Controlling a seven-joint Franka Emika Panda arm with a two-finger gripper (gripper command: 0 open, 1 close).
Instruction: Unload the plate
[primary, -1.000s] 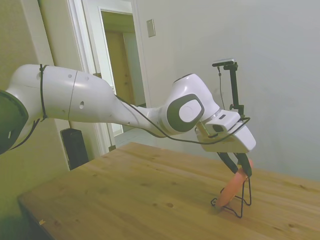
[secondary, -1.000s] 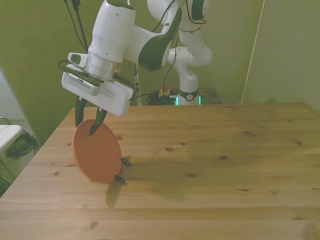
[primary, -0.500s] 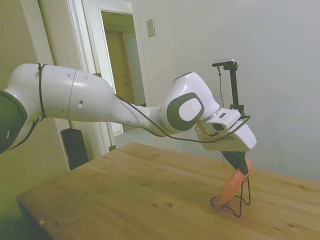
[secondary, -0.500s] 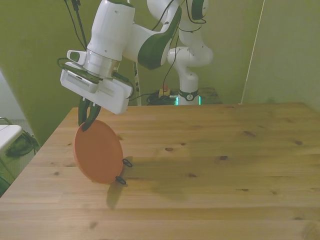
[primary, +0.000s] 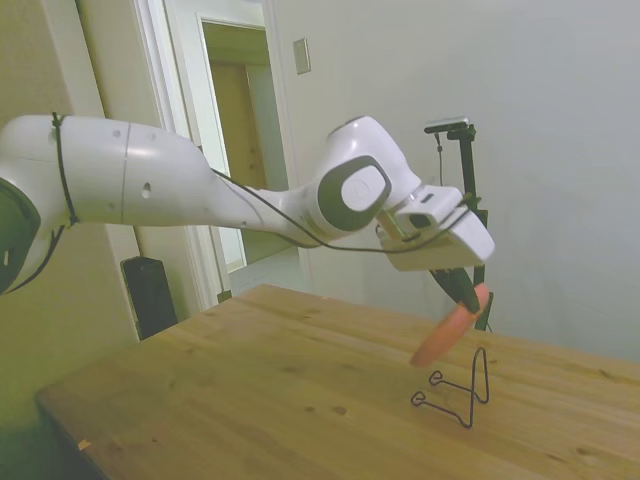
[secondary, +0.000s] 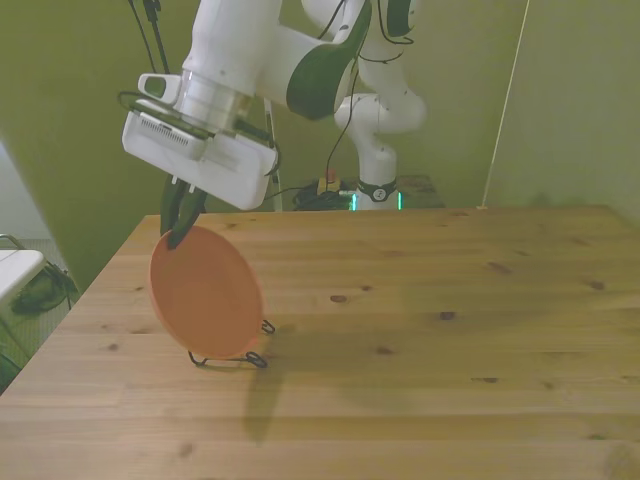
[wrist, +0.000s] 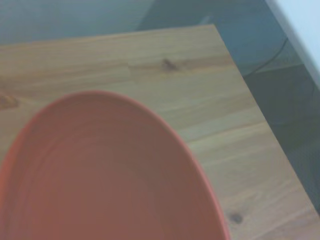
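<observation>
From the side, the gripper (primary: 470, 297) pinches the top rim of the plate (primary: 445, 333), which hangs tilted below it, clear of the wire stand (primary: 455, 394) standing on the worktop (primary: 250, 390) underneath. Holding it by the upper edge probably lets the plate come free of the stand's prongs. The fingertips blend into the rim here, so the exact contact is hard to make out.

From the front, the gripper (secondary: 178, 228) is closed on the plate (secondary: 205, 293) at its upper edge, and the plate hangs below it with its face showing. It hides most of the wire stand (secondary: 240, 356); only the feet show beneath.

From the wrist, the plate (wrist: 100, 175) takes up the lower left of the frame, cut off at the edges, with worktop (wrist: 150, 60) beyond. The stand is out of sight.
</observation>
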